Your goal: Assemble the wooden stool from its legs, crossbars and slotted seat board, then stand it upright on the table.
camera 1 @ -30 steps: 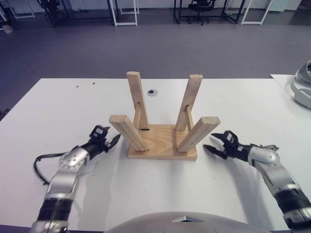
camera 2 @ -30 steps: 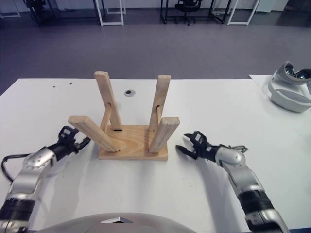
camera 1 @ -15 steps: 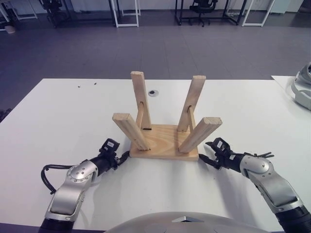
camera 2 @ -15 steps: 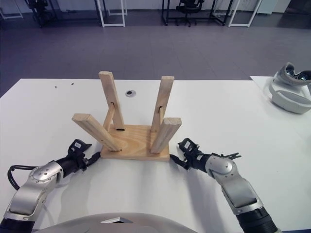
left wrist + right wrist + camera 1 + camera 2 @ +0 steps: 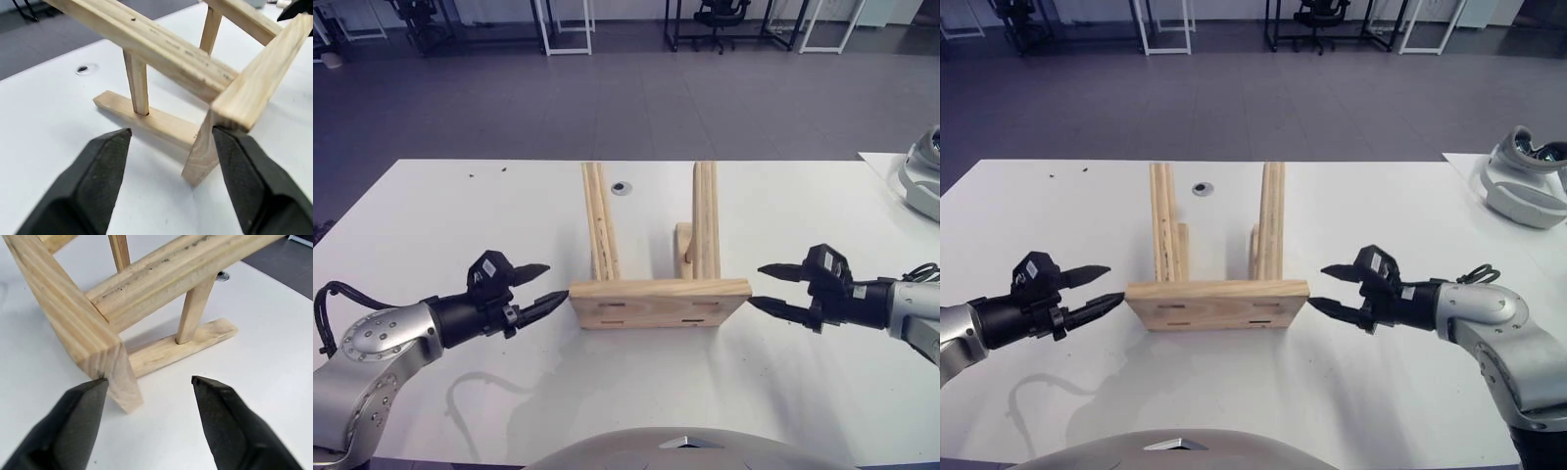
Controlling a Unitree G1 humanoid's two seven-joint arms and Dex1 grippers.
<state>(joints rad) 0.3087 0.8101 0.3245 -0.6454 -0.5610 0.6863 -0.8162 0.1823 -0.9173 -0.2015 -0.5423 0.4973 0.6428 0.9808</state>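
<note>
Wooden stool now on its side, not legs-up; left pincer and right pincer agape at its ends.

The left end effector hovers over the near left part of the counter, fingers spread, pointing inward to the right. The right end effector mirrors it over the near right part, fingers parted, pointing left. Both forearms lie roughly level.

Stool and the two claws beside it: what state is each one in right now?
Stool: assembled, lying on its side, not yet upright.
Left gripper: open, at the stool's left end.
Right gripper: open, at the stool's right end.
</note>
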